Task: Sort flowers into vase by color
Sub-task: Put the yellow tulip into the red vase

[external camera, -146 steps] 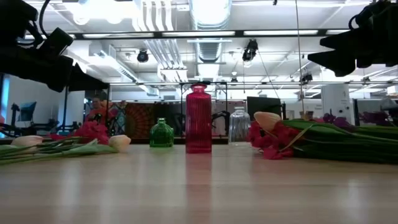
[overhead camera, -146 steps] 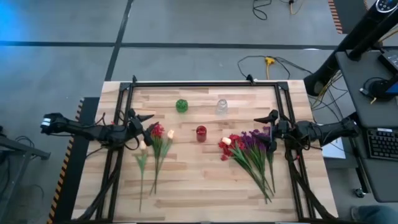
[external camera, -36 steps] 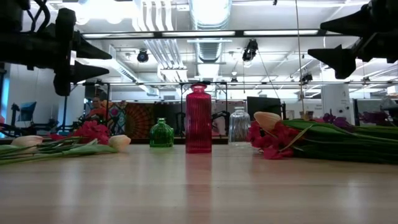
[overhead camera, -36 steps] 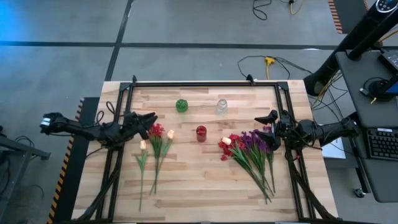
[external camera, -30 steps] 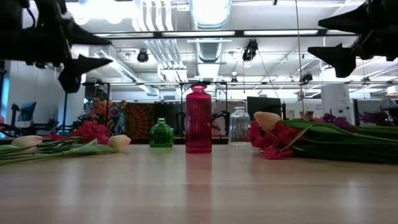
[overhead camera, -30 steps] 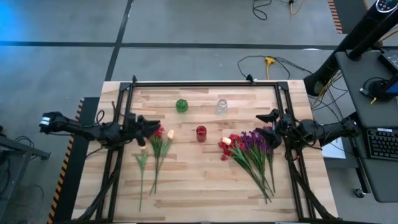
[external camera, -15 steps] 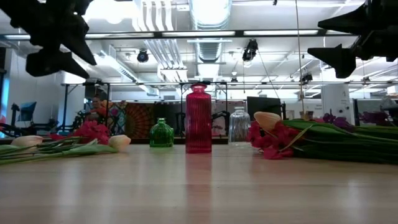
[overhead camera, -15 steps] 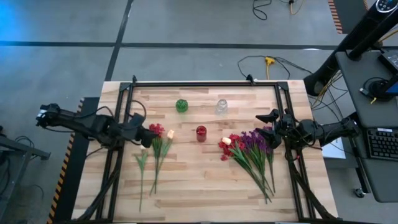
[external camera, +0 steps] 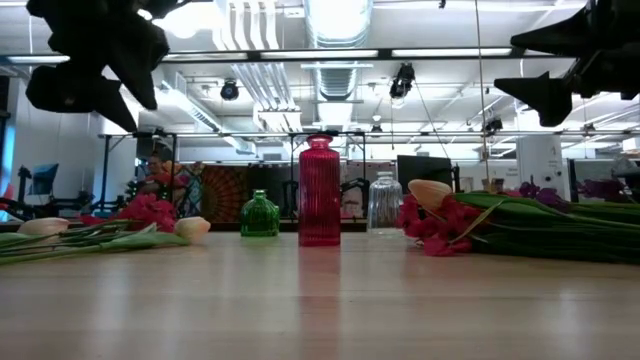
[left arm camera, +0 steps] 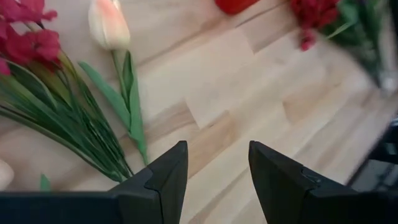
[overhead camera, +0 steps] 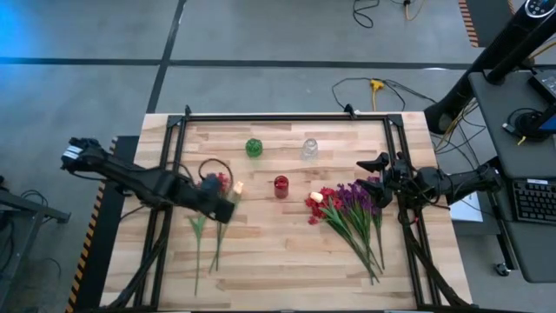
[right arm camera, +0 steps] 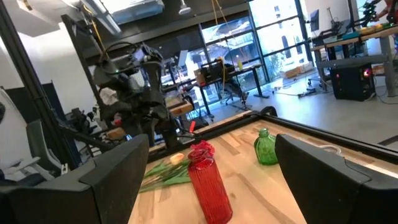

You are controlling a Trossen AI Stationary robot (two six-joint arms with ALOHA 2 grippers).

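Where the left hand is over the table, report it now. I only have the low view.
Observer: The left hand is above the left flower bunch, near its blossoms.
Operator: Give me its fingers.
Observer: Apart, with nothing between them. The left wrist view shows bare wood under the gap, beside a cream tulip.
Operator: Now the right hand.
Observer: The right hand is open, just beyond the purple blossoms of the right flower bunch.
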